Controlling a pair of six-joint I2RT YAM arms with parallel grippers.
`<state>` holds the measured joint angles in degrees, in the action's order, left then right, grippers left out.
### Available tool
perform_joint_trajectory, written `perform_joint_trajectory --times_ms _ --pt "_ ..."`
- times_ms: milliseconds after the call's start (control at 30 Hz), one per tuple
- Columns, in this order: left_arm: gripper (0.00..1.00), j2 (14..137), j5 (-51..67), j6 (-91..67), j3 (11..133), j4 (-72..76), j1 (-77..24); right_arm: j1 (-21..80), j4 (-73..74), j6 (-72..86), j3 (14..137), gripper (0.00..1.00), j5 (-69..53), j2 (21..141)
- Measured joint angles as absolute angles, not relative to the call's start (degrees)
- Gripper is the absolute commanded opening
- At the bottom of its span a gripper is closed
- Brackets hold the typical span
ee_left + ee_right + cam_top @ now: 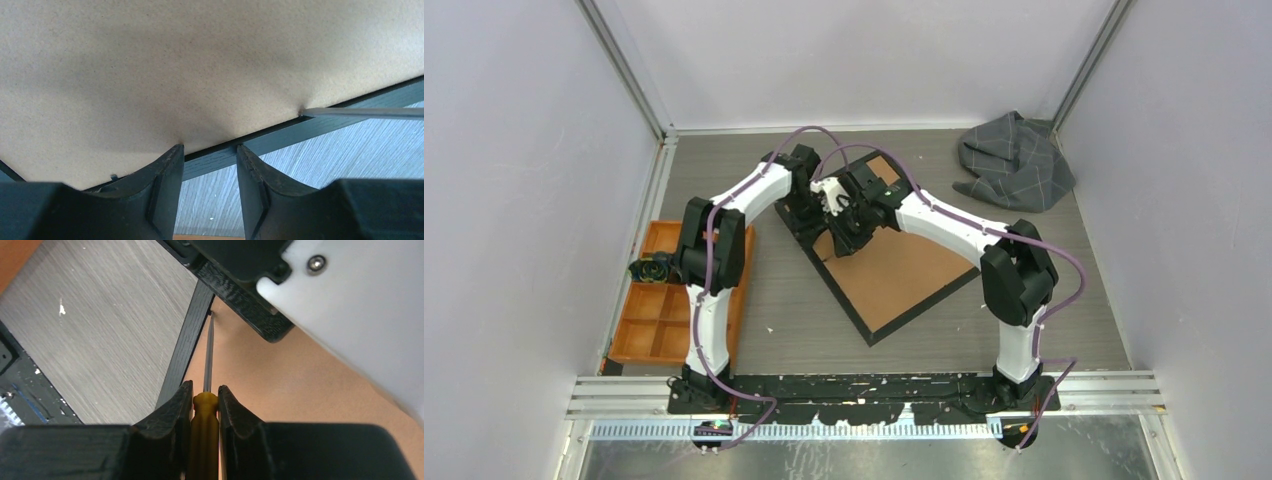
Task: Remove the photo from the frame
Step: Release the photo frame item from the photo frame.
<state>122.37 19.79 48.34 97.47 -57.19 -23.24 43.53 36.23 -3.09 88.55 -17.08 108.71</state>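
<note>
A large rectangular picture frame with a thin black border is seen lying on the grey wood-grain bench. It is turned at an angle, and its brown board back is turned up to the overhead camera. Its front is hidden, so the photo cannot be seen.

Both arms are bent over the frame's far left edge. The right gripper is clenched around the amber-yellow handle of a slim screwdriver. The steel shaft is pointed forward, and its tip is set at the seam where the brown board meets the black border.

The left gripper is released, its two black fingers spread with nothing clasped between them. One fingertip is placed at the edge of the board, the other against the black border strip. In the left wrist view the screwdriver shaft is seen entering from the right, with its tip at the same seam, near those fingers.

An orange-brown wooden compartment tray is set at the bench's left side, partly under the left arm. A crumpled grey cloth is heaped in the far right corner.
</note>
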Motion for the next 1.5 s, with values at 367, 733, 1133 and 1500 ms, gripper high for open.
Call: perform_joint_trajectory --times_ms 367,733,1133,1500 --pt "0.47 122.2 14.8 47.1 97.0 -58.8 -24.8 44.1 35.8 -2.9 89.0 0.01 -20.2 109.4" --pt "0.69 117.8 24.2 41.8 92.2 -53.7 -19.6 44.6 35.7 -2.7 89.2 0.01 -19.6 109.4" --pt "0.84 105.5 29.8 59.5 73.5 -30.8 -9.3 38.8 39.4 -0.9 93.6 0.01 -34.9 110.4" --pt "0.8 106.6 36.1 92.9 76.9 -38.1 -9.7 29.6 41.7 0.1 95.4 0.01 -39.4 111.2"
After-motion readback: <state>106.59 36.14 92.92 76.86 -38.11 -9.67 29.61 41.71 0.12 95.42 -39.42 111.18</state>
